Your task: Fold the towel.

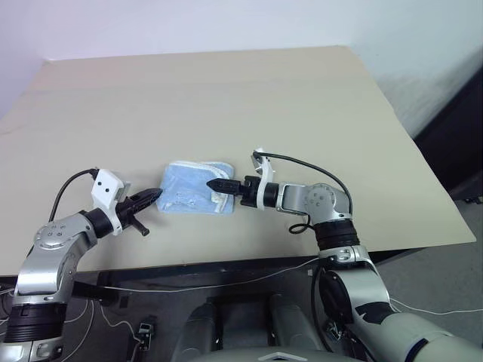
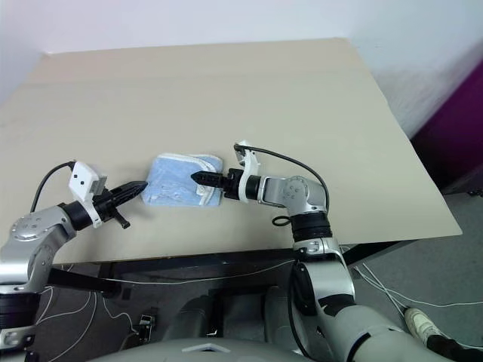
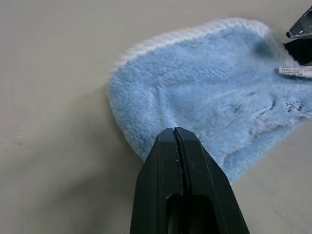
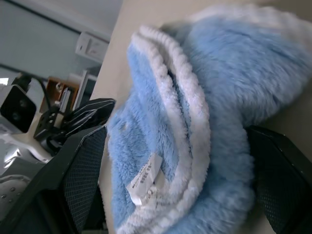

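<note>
Surface: beige table (image 1: 226, 90), towel (image 1: 189, 188) folded, lower centre.
Room: pale wall, upper frame.
Left gripper (image 1: 155, 196): closed, empty.
Right gripper (image 4: 170, 180): wide, straddling towel.

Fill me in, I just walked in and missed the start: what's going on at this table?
A humanoid robot is about to grip a small light-blue towel on a tan table. The towel lies bunched in layers near the table's front edge. The right hand, open, straddles the stacked edges where the white tag shows. The left hand, shut, points at the towel's other side and holds nothing.
</note>
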